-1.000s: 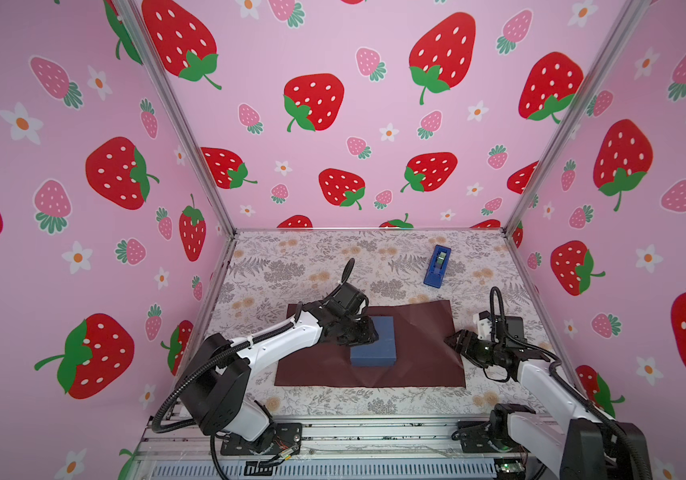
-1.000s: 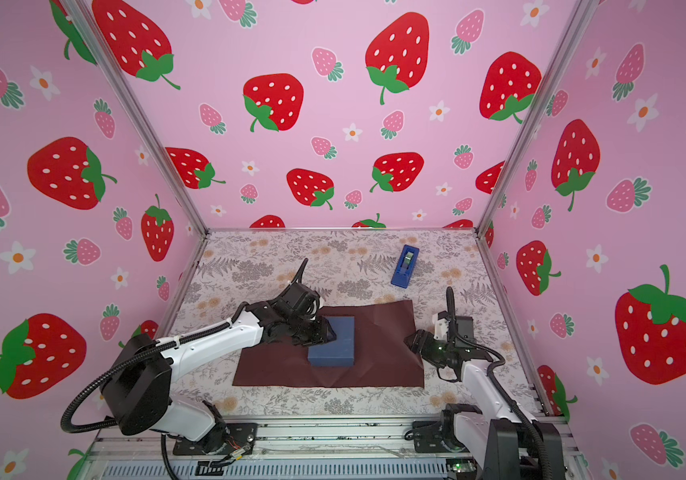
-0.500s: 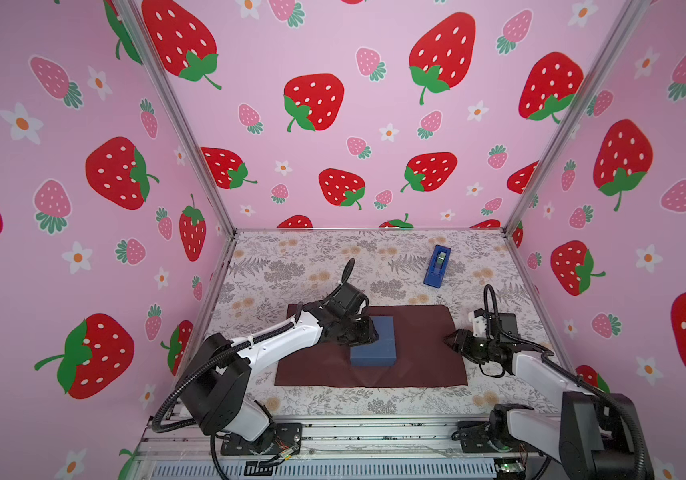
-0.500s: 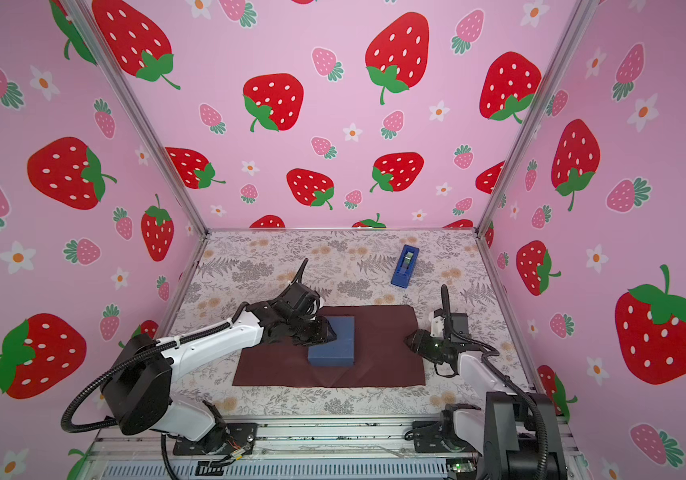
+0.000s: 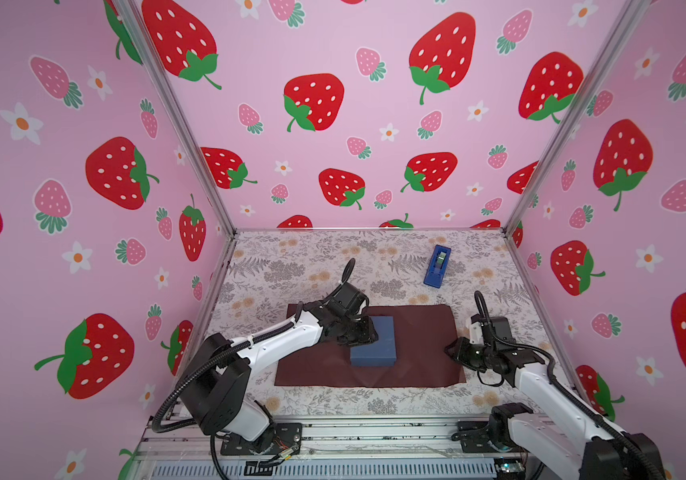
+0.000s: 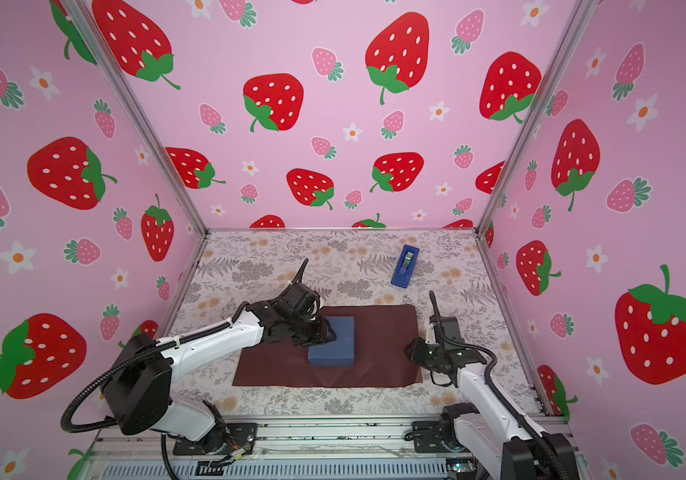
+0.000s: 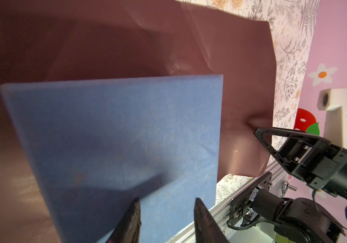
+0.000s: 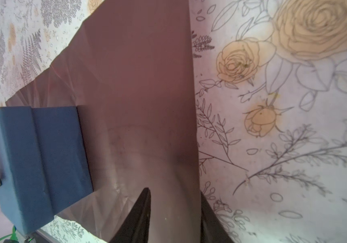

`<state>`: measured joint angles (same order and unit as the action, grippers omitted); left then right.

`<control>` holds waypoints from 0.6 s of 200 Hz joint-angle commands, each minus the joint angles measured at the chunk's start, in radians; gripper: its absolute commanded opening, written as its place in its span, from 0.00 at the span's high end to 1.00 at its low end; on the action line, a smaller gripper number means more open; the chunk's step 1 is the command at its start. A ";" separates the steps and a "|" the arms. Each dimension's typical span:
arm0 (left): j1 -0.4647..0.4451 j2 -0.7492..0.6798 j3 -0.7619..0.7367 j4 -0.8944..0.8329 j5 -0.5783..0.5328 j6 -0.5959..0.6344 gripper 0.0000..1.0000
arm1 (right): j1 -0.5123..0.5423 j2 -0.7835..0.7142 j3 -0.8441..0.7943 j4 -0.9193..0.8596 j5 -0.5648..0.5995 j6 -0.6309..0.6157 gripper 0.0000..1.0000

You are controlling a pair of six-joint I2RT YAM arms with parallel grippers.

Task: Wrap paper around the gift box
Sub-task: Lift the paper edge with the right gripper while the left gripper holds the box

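The slate-blue gift box [image 5: 374,343] [image 6: 333,343] sits on the maroon paper [image 5: 420,340] [image 6: 383,345], near the sheet's middle. My left gripper [image 5: 368,334] rests on the box's left upper edge. In the left wrist view its jaws [image 7: 166,202] stand apart over the box's top face [image 7: 115,136], holding nothing. My right gripper [image 5: 451,351] [image 6: 410,351] is at the paper's right edge. In the right wrist view its jaws [image 8: 174,195] straddle that edge, with a clear gap. The paper [image 8: 137,94] lifts a little there.
A bright-blue tape dispenser [image 5: 438,266] [image 6: 405,266] lies at the back right on the floral table cover [image 5: 312,266]. Pink strawberry walls close in three sides. A metal rail [image 5: 374,432] runs along the front edge.
My right gripper is still at the paper's right edge and its jaws have narrowed. The left gripper and the box have stayed put.
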<state>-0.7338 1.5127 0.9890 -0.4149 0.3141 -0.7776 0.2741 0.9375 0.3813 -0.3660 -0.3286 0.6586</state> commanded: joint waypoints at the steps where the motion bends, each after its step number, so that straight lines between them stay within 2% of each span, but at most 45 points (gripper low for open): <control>1: -0.008 -0.008 0.044 -0.101 -0.039 0.016 0.56 | 0.037 -0.019 0.068 -0.079 0.074 0.029 0.68; 20: -0.009 -0.031 0.067 -0.113 -0.046 0.017 0.56 | 0.066 -0.050 0.112 -0.120 0.108 0.029 0.74; 69: -0.014 -0.039 0.160 -0.142 -0.031 0.003 0.55 | 0.168 -0.032 0.208 -0.180 0.159 0.037 0.95; 97: -0.019 -0.022 0.220 -0.148 -0.014 -0.022 0.55 | 0.278 0.002 0.243 -0.149 0.180 0.092 0.98; 120: -0.029 0.011 0.272 -0.151 -0.003 -0.042 0.52 | 0.393 0.028 0.270 -0.102 0.213 0.148 0.98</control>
<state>-0.7502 1.4990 1.1839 -0.5373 0.2993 -0.7891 0.5724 0.9421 0.6121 -0.4911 -0.1680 0.7307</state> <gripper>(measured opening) 0.471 0.043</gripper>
